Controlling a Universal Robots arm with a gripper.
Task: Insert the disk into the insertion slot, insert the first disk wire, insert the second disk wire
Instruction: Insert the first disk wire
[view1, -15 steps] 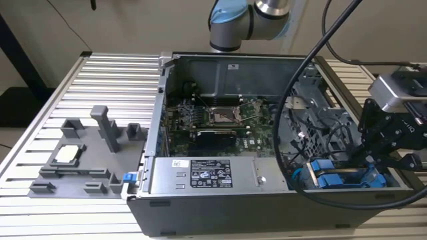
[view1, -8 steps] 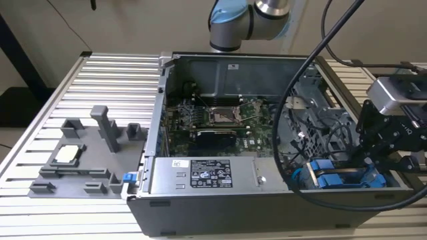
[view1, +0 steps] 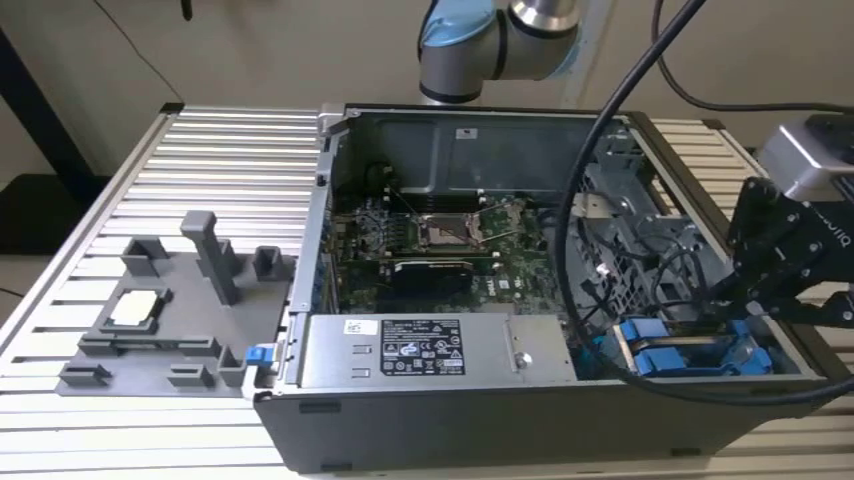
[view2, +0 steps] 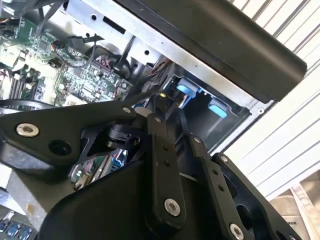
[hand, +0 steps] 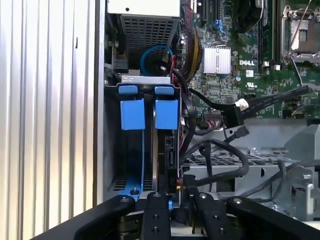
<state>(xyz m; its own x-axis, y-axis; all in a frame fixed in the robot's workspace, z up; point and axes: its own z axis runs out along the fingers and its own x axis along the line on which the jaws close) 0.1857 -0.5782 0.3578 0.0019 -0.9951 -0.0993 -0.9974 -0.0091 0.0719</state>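
The disk (hand: 167, 155) stands on edge in the insertion slot (hand: 112, 150), its blue carrier tab (hand: 166, 114) beside a second blue tab (hand: 132, 114). In the exterior view the blue carriers (view1: 681, 352) sit at the case's front right corner. My gripper (hand: 175, 199) is at the disk's end opposite the tabs. Its fingers (hand: 155, 215) stand close together on a dark wire connector with red and yellow leads. In the second wrist view the gripper (view2: 167, 107) reaches toward the bay's blue fittings (view2: 186, 90). The exterior view has the gripper (view1: 731, 312) just above the bay.
Two loose black connectors (hand: 234, 117) hang over the motherboard (view1: 427, 240) near the bay. The grey power-supply box (view1: 414, 350) lies along the case front. A thick black cable (view1: 587, 200) hangs in front of the case. A grey fixture plate (view1: 174, 310) sits on the slatted table to the exterior view's left.
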